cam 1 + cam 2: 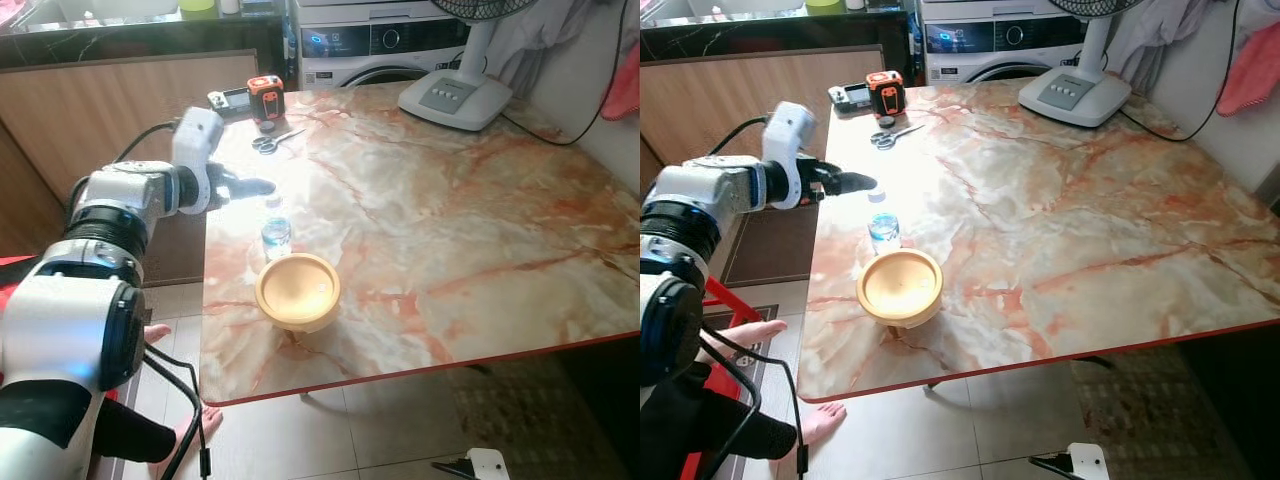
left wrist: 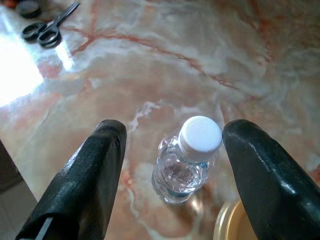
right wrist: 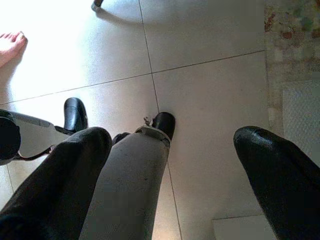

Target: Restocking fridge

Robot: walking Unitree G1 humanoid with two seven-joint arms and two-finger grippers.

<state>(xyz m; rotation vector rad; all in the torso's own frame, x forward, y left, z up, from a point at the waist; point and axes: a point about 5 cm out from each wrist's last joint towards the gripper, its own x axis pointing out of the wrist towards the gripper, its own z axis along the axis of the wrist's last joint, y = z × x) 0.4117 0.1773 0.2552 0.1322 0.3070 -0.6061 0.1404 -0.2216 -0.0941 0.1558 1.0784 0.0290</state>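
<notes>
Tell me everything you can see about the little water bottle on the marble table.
The water bottle is small, clear plastic with a white ribbed screw cap, closed, and a bluish band around its body. It stands upright on the marble table, near the edge on the robot's left, just behind the yellow-tan bowl; whether they touch cannot be told. The left tool hovers above it, open, one black finger on each side of the cap, not touching it.

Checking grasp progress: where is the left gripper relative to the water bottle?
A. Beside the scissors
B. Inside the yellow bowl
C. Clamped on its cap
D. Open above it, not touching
D: the left gripper has its jaws spread apart above the water bottle, clear of its white cap.
</notes>
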